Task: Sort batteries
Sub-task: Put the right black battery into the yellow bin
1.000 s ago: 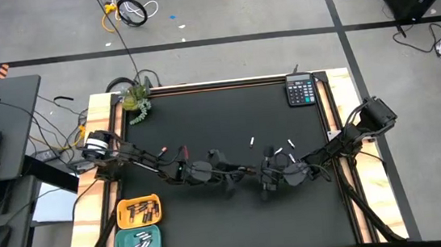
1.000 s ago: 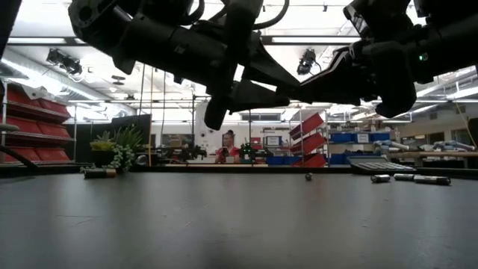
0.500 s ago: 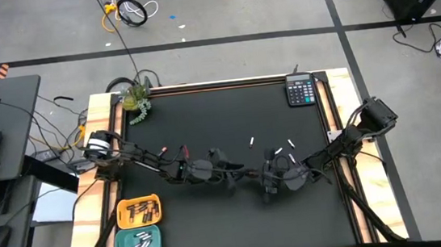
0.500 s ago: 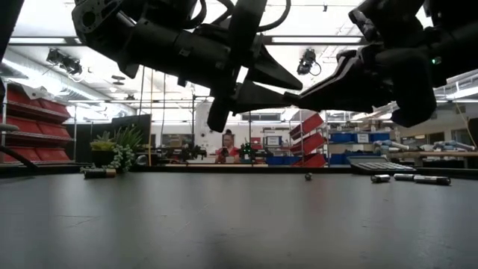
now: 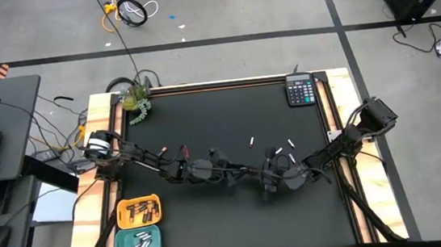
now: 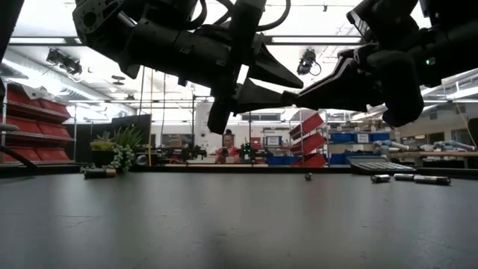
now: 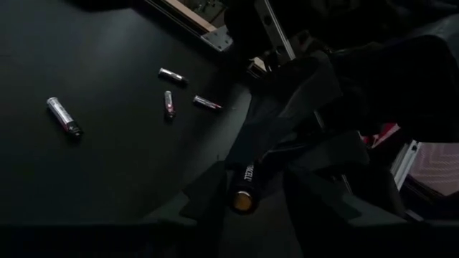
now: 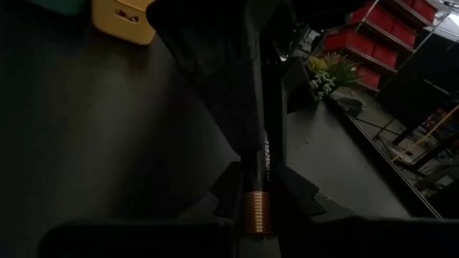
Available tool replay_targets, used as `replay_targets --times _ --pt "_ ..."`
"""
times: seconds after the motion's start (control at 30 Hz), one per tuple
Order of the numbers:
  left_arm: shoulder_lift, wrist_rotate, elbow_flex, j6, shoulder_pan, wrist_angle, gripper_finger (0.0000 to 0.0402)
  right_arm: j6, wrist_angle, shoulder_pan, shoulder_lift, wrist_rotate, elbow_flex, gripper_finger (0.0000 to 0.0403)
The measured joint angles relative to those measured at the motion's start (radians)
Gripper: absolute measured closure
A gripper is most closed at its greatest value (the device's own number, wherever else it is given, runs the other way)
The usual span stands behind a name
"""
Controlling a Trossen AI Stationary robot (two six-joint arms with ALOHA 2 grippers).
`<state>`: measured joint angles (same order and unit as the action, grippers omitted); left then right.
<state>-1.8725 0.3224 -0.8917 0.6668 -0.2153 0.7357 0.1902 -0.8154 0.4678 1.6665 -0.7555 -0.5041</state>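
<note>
Places are given relative to the calculator [image 5: 301, 91], which sits at the table's far right corner.

- The orange tray [image 5: 138, 211] and teal tray [image 5: 138, 243] are diagonally opposite it, at the near left edge. Both already have batteries in them.
- The left gripper [image 7: 262, 197] is mid-table, well nearer you than the calculator. Its jaws stand apart around the dark battery [image 7: 242, 188], with a gap showing on one side.
- The right gripper [image 8: 257, 190] meets it tip to tip and is pinched narrow on the same battery's copper end. It looks like a handover in the air.
- Four loose batteries [image 5: 251, 141] lie between the grippers and the calculator.

Handling, as I judge it: the cell is light, rigid and smooth, so it will roll or twist out of a partial pinch. Clamp the left jaws across the mid-barrel before you let the right go.
</note>
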Motion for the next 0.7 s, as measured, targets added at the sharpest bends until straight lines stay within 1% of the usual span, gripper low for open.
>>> replay_targets --times 0.17,0.27,0.4,0.47,0.57,0.7 --pt "0.001 0.001 0.000 -0.003 0.000 -0.002 0.0264 0.000 -0.013 0.000 0.000 -0.003 0.000 0.0349" --pt "0.001 0.002 0.000 -0.024 0.000 -0.005 0.0290 0.012 -0.023 0.000 0.000 -0.003 0.000 0.0349" --pt "0.002 0.002 0.000 -0.051 -0.001 -0.006 0.0346 0.024 -0.026 0.001 0.000 0.000 0.001 0.0349" --pt "0.002 0.001 0.000 -0.069 -0.002 -0.006 0.0349 0.024 -0.026 0.001 0.000 0.013 0.001 0.0348" --pt "0.002 0.001 0.000 -0.084 -0.002 -0.005 0.0349 0.011 -0.032 0.000 0.001 0.033 0.002 0.0324" --pt "0.002 -0.004 0.000 -0.087 0.000 -0.005 0.0349 -0.015 -0.044 -0.004 0.001 0.048 0.001 0.0268"
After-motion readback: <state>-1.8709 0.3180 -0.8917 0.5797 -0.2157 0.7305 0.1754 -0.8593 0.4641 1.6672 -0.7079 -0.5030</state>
